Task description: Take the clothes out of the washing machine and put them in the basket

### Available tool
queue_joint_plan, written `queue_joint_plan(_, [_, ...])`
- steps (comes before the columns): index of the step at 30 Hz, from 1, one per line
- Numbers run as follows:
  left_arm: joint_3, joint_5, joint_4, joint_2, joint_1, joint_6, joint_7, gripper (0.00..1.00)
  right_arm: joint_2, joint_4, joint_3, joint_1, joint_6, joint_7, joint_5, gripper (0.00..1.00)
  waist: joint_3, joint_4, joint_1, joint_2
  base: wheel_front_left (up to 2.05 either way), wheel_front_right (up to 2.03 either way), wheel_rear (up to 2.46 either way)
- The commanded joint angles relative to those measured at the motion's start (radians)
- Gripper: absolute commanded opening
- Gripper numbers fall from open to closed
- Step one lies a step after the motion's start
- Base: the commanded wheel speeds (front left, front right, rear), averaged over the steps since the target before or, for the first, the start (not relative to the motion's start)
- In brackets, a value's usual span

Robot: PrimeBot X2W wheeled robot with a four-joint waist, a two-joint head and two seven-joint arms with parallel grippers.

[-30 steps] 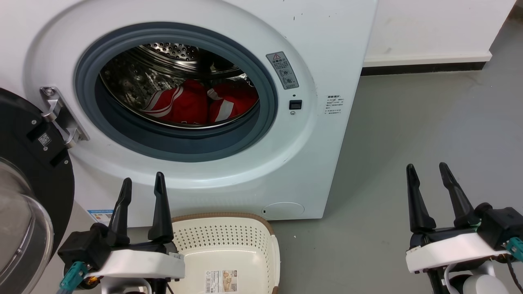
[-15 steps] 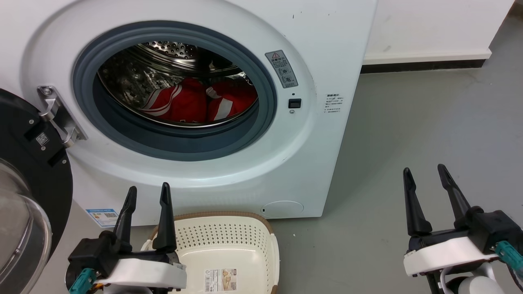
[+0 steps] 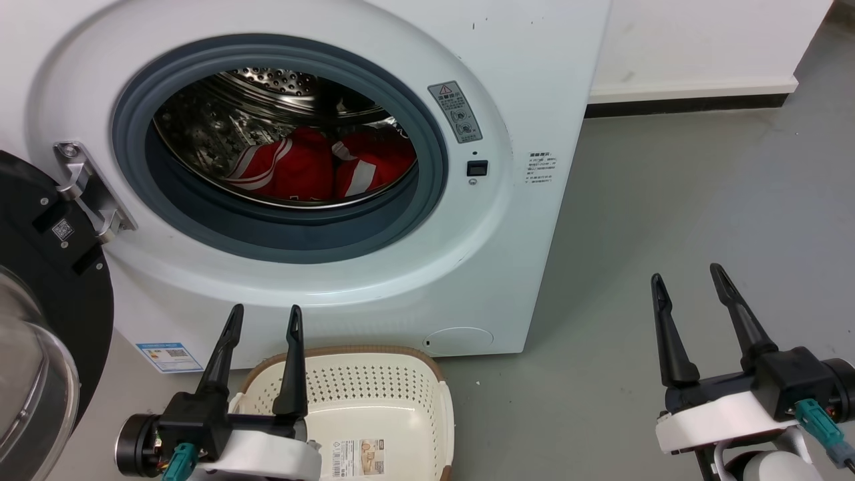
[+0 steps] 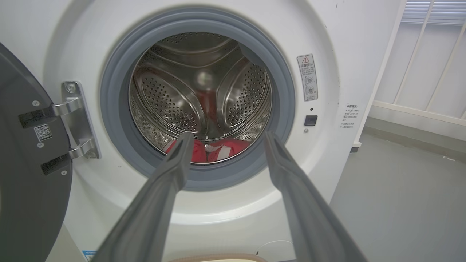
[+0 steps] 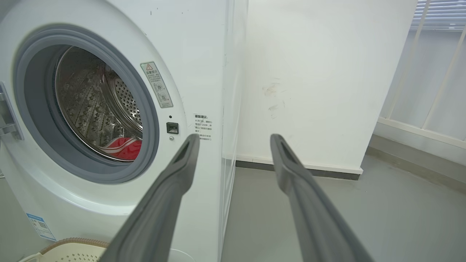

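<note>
The white washing machine [image 3: 521, 80] stands with its black-framed door [image 3: 47, 267] swung open to the left. Red clothes [image 3: 314, 170] with white stripes lie at the bottom of the steel drum, also in the left wrist view [image 4: 214, 151] and right wrist view [image 5: 122, 148]. The cream basket [image 3: 374, 391] sits on the floor right below the porthole, with nothing but a label inside. My left gripper [image 3: 264, 317] is open above the basket's left rim, fingers aimed at the porthole [image 4: 227, 136]. My right gripper [image 3: 688, 275] is open over the floor to the machine's right [image 5: 235, 140].
Grey floor [image 3: 701, 187] stretches to the right of the machine, bounded by a white wall with a dark skirting [image 3: 681, 105]. The open door's glass bowl [image 3: 30, 374] bulges out at the far left. A white railing [image 5: 429, 72] shows past the wall.
My left gripper has dropped lower and shifted right, over the basket's left rim. The right gripper has turned slightly. The head camera has drifted a little.
</note>
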Motion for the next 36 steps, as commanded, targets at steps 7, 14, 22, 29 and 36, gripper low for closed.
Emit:
queue_joint_plan(7, [-0.010,0.063,-0.008,0.001,0.012,0.012,-0.019,1.00,0.001,-0.008,0.007,0.003,0.000,-0.020,-0.045,1.00,0.009,-0.004,0.0000,-0.0001,0.00,0.00,0.00])
queue_joint_plan(14, [-0.003,0.056,-0.014,0.001,0.013,0.010,-0.027,1.00,0.001,0.011,0.009,0.001,0.000,-0.028,-0.029,1.00,0.014,-0.004,0.0000,-0.0001,0.00,0.00,0.00])
queue_joint_plan(22, [0.013,0.032,-0.012,0.001,0.009,-0.001,-0.027,1.00,0.001,0.020,0.009,-0.003,0.000,-0.027,-0.003,1.00,0.016,-0.007,0.0000,-0.0001,0.00,0.00,0.00])
queue_joint_plan(29, [0.012,0.021,0.016,0.001,0.020,-0.015,-0.026,1.00,0.001,0.024,-0.006,-0.002,0.000,-0.027,0.033,1.00,0.015,-0.011,0.0000,-0.0001,0.00,0.00,0.00])
queue_joint_plan(36, [0.049,0.029,0.068,0.001,-0.024,-0.045,-0.026,1.00,0.002,0.006,-0.003,-0.039,0.000,-0.027,0.072,1.00,0.097,-0.050,0.0000,-0.0001,0.00,0.00,0.00])
